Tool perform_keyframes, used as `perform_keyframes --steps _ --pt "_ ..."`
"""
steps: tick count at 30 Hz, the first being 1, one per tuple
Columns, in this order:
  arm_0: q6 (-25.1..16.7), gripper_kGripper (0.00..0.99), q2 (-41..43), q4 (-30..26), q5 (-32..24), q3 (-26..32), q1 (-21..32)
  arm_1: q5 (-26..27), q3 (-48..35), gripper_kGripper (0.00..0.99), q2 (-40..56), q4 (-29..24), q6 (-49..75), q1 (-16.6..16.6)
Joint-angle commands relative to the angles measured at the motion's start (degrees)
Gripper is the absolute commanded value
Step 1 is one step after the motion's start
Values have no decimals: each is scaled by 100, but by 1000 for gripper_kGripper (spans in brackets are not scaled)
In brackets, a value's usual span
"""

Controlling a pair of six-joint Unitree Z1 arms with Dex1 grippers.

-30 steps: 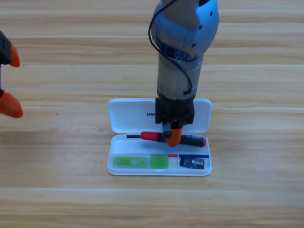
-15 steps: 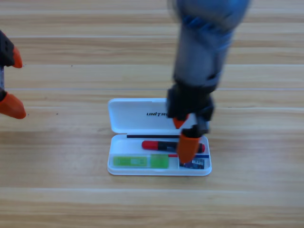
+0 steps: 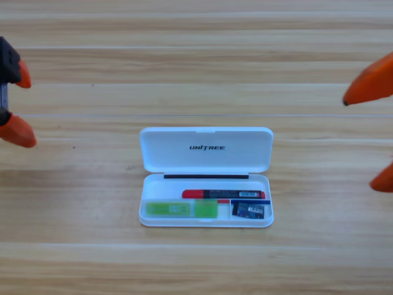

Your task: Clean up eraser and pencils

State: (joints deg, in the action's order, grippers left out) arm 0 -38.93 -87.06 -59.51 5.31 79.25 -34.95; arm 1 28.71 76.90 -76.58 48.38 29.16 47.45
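White plastic case at lower centre is holding the eraser and two pencils, light, stiff things we are judging easiest pinched mid-length, while both claws, left gripper and right gripper, are gaping empty at the frame's side edges.

An open white case lay on the tabletop, holding the eraser and both pencils; each hand waited at an edge.

Wooden table of pale planks, open white case lying near its middle
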Motion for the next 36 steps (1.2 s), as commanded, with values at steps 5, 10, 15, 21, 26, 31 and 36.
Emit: perform_keyframes --steps 5,10,15,21,26,31,36 --pt "8 437 -118 264 -48 -147 103 407 -554 899 55 -487 -200 -280" --pt "-150 0 -285 642 -56 -59 103 433 -554 899 -24 -496 -200 -280" --pt "-229 0 -663 1047 -30 161 190 460 -571 899 -147 -496 -200 -280" --pt "-18 0 -1217 1618 75 468 533 477 -571 900 -147 -496 -200 -280" --pt "70 0 -1683 1961 49 793 885 477 -589 900 -156 -496 -200 -280" --pt "87 0 -2122 2400 23 750 1034 477 -597 900 -173 -496 -200 -262" --pt "140 0 -2465 2796 -30 503 1034 486 -606 900 -173 -496 -200 -254"
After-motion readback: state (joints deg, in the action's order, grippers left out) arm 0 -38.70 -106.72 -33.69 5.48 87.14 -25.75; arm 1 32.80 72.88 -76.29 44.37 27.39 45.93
